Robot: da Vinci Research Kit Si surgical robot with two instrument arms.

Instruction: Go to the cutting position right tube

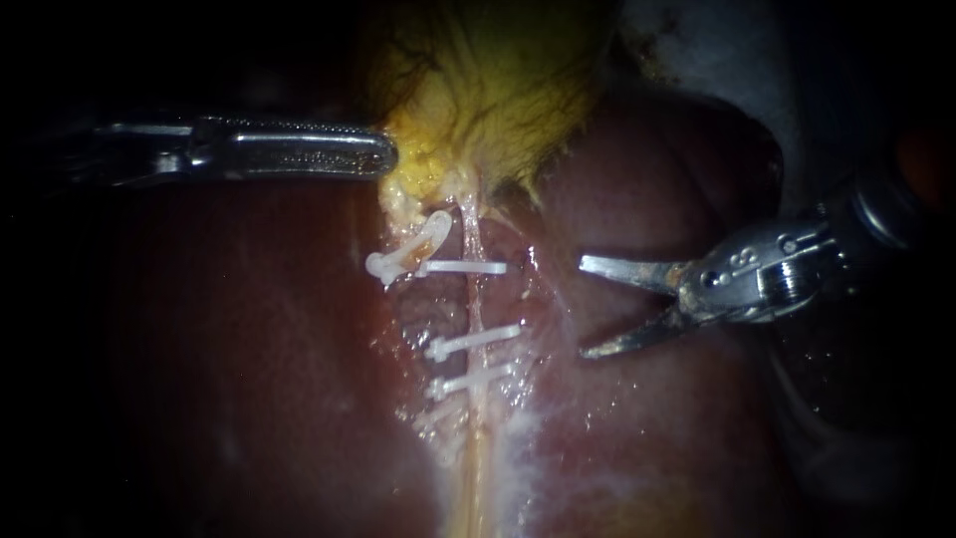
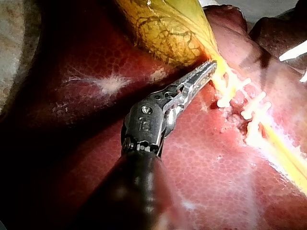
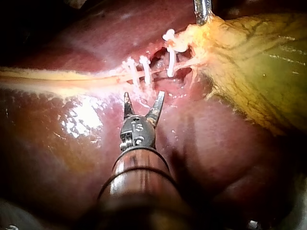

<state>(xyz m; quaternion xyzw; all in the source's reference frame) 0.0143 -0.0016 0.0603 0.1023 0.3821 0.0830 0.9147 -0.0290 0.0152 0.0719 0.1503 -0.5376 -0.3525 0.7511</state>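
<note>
The right instrument [image 1: 584,307] is hovering just right of the right tube [image 1: 471,299], its claw spreading wide and pinching nothing, its tips pointing left toward the stretch between the upper clip [image 1: 463,267] and the two lower clips [image 1: 474,342]. The tube is running near to far across the liver [image 1: 199,379]. The left instrument [image 1: 386,155] is lying with its claw pressed together, its tip touching the yellow gallbladder [image 1: 498,70] just left of the tube
</note>
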